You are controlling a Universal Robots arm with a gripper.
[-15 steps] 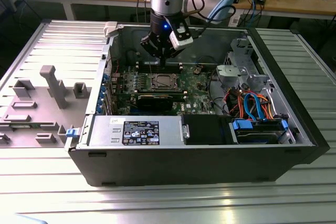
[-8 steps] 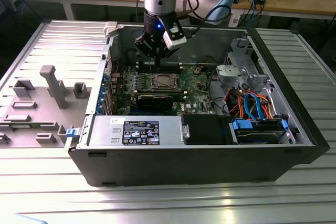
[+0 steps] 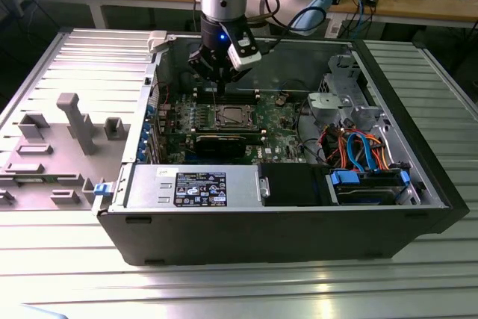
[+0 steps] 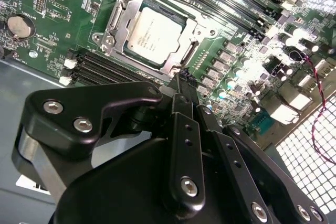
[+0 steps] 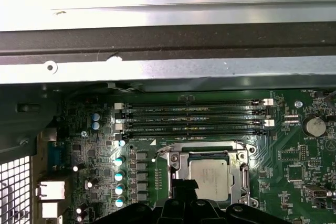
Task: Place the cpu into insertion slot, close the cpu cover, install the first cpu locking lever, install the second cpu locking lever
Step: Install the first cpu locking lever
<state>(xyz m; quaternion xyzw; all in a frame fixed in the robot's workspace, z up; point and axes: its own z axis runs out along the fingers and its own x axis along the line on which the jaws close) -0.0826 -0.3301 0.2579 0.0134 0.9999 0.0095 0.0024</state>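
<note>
I see the open computer case mid-frame on a ribbed metal bench, with a cluttered wooden bench along the top. The second wrist view adds detail: pincer clenched, empty, just beside the cpu seated in the insertion slot.

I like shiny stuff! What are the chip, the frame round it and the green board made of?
The cpu top looks like matte metal: silvery-grey, dull sheen. The cpu cover looks like brighter bare metal, with glints at its edges. The board looks like glossy green-coated plastic or fibreglass; which, I cannot tell.
</note>
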